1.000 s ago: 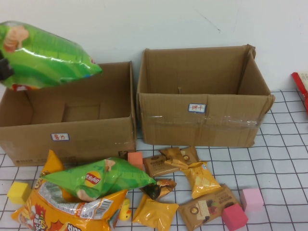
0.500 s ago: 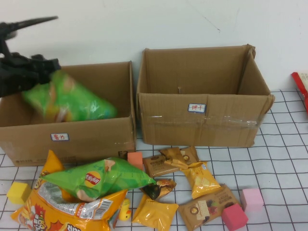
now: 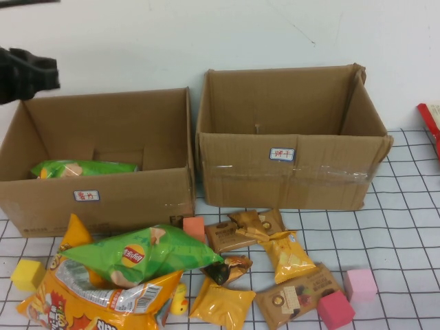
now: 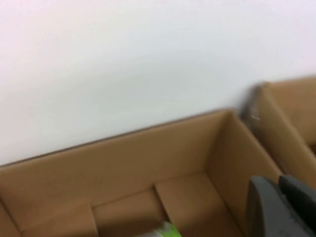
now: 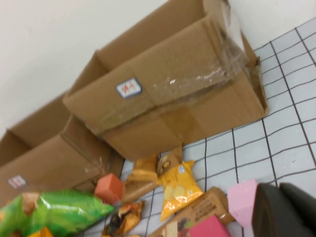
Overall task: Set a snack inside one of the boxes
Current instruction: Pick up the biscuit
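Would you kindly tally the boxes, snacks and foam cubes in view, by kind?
cardboard boxes: 2
green chip bags: 2
orange chip bag: 1
small wrapped snacks: 6
foam cubes: 4
Total: 15
The left hand hovers above the left box; the right hand is low on the right, outside the high view.

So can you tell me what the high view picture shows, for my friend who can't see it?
A green chip bag lies inside the left cardboard box, with the left gripper above that box's far left corner. The right box looks empty, and more snack packets, another green bag and foam cubes sit on the checked table in front. The right gripper isn't visible.
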Controlling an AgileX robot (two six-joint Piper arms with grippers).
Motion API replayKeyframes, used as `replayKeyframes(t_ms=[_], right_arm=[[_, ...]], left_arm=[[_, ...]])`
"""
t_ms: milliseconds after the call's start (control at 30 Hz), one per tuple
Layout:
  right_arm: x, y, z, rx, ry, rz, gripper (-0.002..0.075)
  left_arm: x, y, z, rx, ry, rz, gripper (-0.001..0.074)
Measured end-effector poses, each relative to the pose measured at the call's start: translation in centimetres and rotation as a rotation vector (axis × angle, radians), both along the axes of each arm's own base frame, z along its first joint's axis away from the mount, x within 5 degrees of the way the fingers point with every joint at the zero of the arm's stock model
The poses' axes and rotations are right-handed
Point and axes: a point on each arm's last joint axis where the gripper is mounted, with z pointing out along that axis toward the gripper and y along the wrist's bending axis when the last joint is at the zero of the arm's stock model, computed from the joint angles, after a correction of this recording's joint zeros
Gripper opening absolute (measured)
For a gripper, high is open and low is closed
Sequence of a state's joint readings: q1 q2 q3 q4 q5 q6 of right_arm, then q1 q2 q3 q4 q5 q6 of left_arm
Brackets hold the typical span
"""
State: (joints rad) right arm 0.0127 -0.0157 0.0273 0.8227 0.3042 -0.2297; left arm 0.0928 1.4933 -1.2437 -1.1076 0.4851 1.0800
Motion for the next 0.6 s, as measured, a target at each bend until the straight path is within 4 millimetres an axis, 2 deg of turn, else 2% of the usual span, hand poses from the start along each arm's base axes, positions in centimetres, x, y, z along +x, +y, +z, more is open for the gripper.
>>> replayKeyframes(t_ms=[100, 233, 367, 500, 600], right_arm=[[0.0, 0.1, -0.1, -0.025, -0.001, 0.014, -0.0001], [0.0, 0.1, -0.1, -0.041, -0.006, 0.017, -0.0001], [0.0, 0.1, 0.0, -0.03, -0.007, 0.018, -0.0001], [0.1, 0.4, 0.0, -0.043, 0.034, 0.056, -0.0001], [0.2, 0.8, 1.9, -0.167, 0.025, 0.138, -0.0001]], left_arm=[[-3.9, -0.5, 1.0, 0.035, -0.028, -0.03, 0.0011], [-9.0, -0.7, 0.4, 0.061, -0.061, -0.001, 0.0006], [-14.4, -0.3, 0.1, 0.089, -0.165, 0.099, 0.0001], [-19.0, -0.2, -1.0, 0.078, -0.254, 0.177, 0.0], [-21.4, -0.4, -2.7, 0.042, -0.265, 0.192, 0.0]])
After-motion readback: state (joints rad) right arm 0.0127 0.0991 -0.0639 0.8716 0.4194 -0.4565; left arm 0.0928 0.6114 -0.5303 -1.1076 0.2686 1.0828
